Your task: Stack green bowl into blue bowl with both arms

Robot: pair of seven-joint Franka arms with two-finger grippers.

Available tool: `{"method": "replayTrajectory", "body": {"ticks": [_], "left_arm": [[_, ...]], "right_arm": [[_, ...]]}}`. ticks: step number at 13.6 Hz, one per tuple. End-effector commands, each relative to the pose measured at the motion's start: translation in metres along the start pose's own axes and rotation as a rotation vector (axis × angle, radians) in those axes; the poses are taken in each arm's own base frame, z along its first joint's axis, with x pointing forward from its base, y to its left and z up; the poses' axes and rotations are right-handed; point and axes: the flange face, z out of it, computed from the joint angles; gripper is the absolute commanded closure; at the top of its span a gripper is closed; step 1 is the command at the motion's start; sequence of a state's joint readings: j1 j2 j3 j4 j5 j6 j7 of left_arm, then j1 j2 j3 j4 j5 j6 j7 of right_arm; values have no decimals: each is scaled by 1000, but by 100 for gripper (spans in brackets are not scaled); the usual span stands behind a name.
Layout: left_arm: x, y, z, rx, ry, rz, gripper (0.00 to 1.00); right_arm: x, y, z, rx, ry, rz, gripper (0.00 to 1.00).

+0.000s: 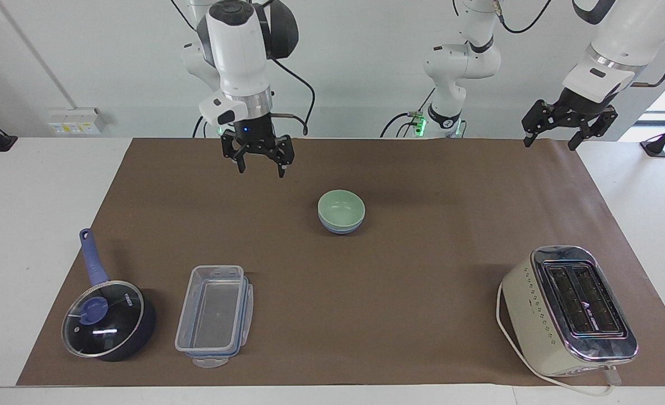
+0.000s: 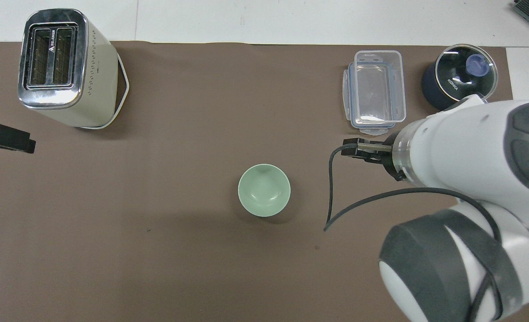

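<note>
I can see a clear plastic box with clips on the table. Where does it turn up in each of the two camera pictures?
Facing view: the clear plastic box sits low in the picture, toward the right arm's end.
Overhead view: the box sits high in the picture.
Shared landmark: the dark blue saucepan stands beside it in both.

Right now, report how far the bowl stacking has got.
Done: the green bowl sits nested in the blue bowl mid-mat. In hand: nothing; the right gripper hangs open above the mat, clear of the bowls, and the left gripper waits open near the mat's edge. Left: apparently nothing.
</note>
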State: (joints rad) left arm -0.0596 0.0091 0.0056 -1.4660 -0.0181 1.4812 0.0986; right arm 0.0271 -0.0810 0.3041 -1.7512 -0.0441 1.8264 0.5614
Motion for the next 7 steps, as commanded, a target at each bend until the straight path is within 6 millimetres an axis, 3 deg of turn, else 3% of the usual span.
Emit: {"method": "replayTrajectory", "body": {"ticks": [1,3,7], "left_arm": [[-3,-3,-5,10,-7,-2,0],[-3,-3,-5,10,-7,0,0],[-3,-3,-5,10,-6,0,0]], "right_arm": [[2,26,-16,-15,3,56,0],[5,43,-28,-15,16,86,0],[21,96,-74,-21,13,172,0]]}}
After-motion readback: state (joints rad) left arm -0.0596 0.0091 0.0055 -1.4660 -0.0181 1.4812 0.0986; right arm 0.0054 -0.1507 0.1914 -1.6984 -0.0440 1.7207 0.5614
